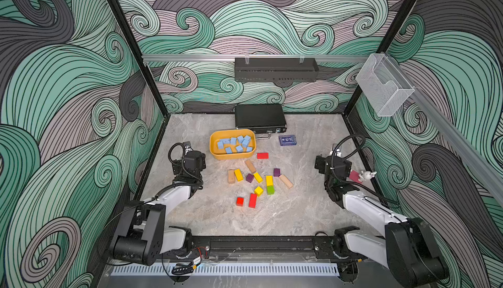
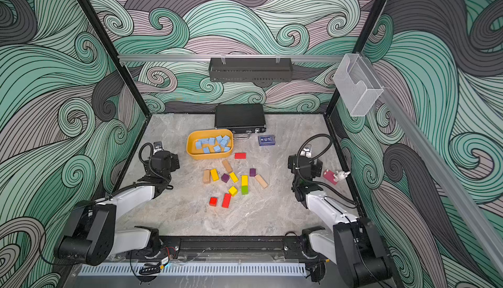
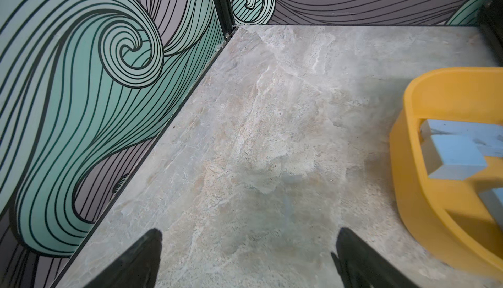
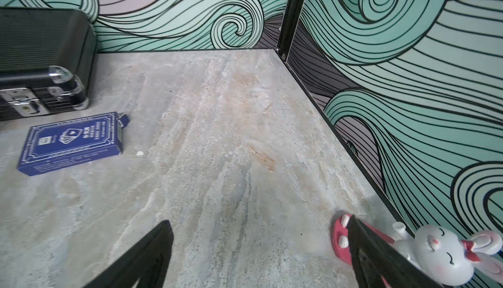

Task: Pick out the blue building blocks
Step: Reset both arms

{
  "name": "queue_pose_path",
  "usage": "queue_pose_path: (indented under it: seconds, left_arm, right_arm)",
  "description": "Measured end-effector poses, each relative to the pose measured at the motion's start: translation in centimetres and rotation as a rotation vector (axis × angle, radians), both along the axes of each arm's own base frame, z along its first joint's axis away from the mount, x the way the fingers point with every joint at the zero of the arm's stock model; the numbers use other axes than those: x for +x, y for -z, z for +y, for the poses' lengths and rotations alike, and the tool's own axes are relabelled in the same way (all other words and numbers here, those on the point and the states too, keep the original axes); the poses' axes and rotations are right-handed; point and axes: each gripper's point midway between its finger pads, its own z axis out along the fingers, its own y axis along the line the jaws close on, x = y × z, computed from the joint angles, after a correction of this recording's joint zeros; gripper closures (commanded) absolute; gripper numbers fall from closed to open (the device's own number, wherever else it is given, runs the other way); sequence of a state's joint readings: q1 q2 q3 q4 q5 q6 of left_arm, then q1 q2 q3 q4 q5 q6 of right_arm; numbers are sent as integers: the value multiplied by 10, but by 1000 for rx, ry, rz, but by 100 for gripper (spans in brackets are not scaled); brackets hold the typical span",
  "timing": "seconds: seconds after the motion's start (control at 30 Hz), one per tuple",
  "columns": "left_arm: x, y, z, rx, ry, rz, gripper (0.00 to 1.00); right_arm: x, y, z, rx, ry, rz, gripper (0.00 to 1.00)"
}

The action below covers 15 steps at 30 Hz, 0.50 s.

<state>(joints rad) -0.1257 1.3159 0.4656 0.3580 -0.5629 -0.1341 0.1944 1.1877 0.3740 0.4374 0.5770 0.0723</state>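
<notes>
All blue blocks lie in yellow tray, just below and left of frame centre in both top views. Jaws wide apart, empty: left gripper, right gripper. No blue visible in loose pile below tray. Likely done; scan pile once more, avoid nudging tray.

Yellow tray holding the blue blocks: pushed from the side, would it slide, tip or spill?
The yellow tray looks low and wide, so it would probably slide rather than tip. The blue blocks lie loose inside its walls, so they would likely shift but stay in.
</notes>
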Motion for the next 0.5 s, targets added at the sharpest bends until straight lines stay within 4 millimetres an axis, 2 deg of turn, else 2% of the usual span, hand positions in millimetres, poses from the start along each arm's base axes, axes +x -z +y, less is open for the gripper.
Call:
queue_pose_path:
  seconds: [0.13, 0.3, 0.5]
  left_arm:
    - [10, 8, -2, -6, 48, 5, 1]
    - [23, 6, 4, -35, 79, -44, 1]
    - [27, 25, 10, -70, 93, -41, 1]
  right_arm:
    - [4, 14, -8, 4, 36, -7, 1]
    - [17, 16, -9, -6, 30, -44, 1]
    - [28, 26, -6, -9, -11, -44, 1]
